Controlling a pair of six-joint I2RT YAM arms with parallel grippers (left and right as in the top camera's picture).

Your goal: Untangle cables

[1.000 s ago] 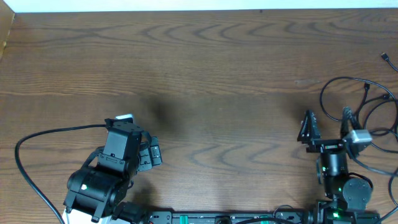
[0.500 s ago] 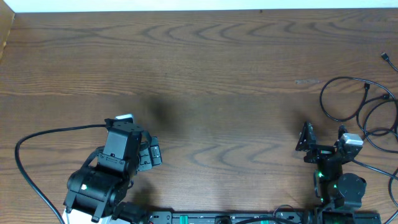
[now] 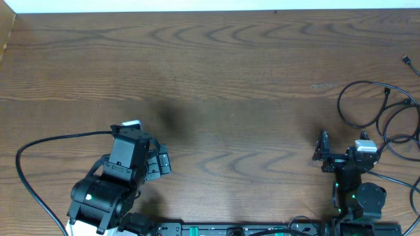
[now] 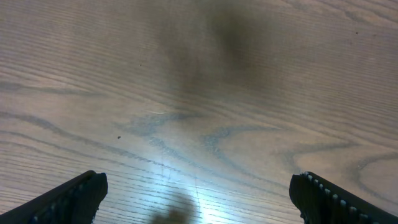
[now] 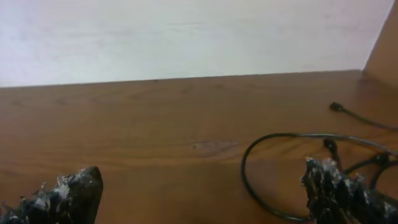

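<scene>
The cables point(image 3: 384, 115) are thin black cords lying in loose overlapping loops at the table's right edge, with a small plug point(image 3: 407, 60) farther back. In the right wrist view a cable loop point(image 5: 267, 168) curves just inside the right fingertip, and a plug point(image 5: 336, 107) lies beyond it. My right gripper point(image 3: 342, 149) stands open just left of the loops, near the front edge, with nothing between its fingers point(image 5: 202, 196). My left gripper point(image 3: 156, 162) sits at the lower left, far from the cords. It is open over bare wood point(image 4: 199, 196).
A thick black arm cable point(image 3: 29, 154) loops across the table at the far left. The arm bases point(image 3: 243, 229) line the front edge. A white wall point(image 5: 186, 37) runs behind the table's far edge, and a wooden side panel point(image 5: 382, 50) stands at the right.
My right gripper has drawn back toward the front edge, away from the cable loops, staying open. The left arm has not moved.
</scene>
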